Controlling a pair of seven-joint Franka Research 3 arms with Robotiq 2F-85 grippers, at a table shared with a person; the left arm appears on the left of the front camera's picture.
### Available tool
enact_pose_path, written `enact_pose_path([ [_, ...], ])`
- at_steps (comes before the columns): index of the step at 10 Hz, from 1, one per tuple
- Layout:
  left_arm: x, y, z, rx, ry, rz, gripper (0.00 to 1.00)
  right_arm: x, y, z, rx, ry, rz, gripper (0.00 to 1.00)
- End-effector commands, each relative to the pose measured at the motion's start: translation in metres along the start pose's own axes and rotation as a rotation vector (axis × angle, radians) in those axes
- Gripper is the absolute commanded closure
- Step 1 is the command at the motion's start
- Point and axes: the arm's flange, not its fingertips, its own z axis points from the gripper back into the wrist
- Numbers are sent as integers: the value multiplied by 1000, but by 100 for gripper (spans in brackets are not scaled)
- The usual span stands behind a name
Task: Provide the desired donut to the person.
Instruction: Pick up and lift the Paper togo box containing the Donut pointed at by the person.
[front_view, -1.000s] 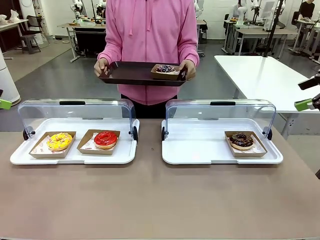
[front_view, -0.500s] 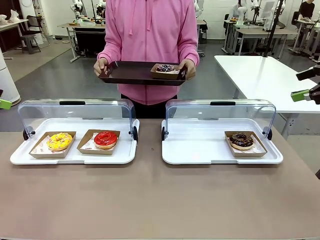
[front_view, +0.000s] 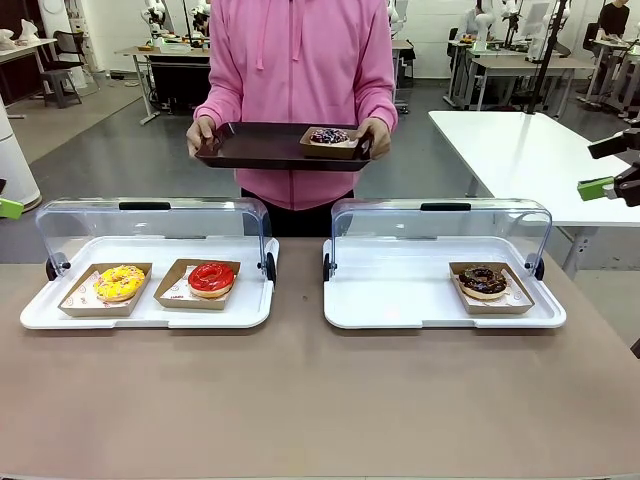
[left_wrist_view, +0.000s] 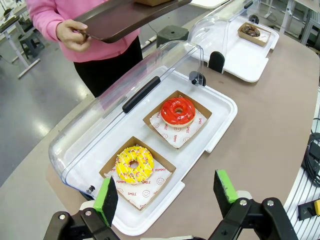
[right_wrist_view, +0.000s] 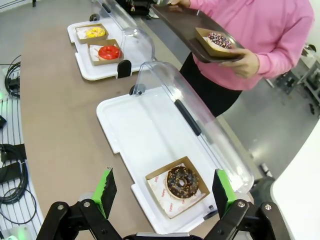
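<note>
Both end effectors (left_wrist_view: 165, 192) (right_wrist_view: 163, 190), jaws wide apart

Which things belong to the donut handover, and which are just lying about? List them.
Job: person, dark tray, sprinkled donut on it, yellow donut, red donut, chocolate donut, left case, right case.
Lying about: white side table, cables.

Person (front_view: 300, 80) in a bright pink hoodie with drawstrings and black trousers stands at the far side of the table, facing it. One hand (front_view: 203, 133) and the other hand (front_view: 377, 136) grip the short ends of a dark brown tray (front_view: 250, 148), held level at waist height. Dark sprinkled donut (front_view: 329, 136) sits flat in a cardboard boat (front_view: 330, 151) on the tray, just beside the second hand. On the table, each flat in its own boat: yellow donut (front_view: 119, 282), red donut (front_view: 211, 278), chocolate donut (front_view: 483, 281).
</note>
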Motion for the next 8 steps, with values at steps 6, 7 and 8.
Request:
enact_pose_path([
  [6, 0, 0, 0, -6, -8, 6, 0, 0, 1, 0, 6, -4, 1, 0],
  [7, 0, 0, 0, -6, -8, 6, 0, 0, 1, 0, 6, -4, 1, 0],
  [8, 0, 0, 0, -6, -8, 6, 0, 0, 1, 0, 6, -4, 1, 0],
])
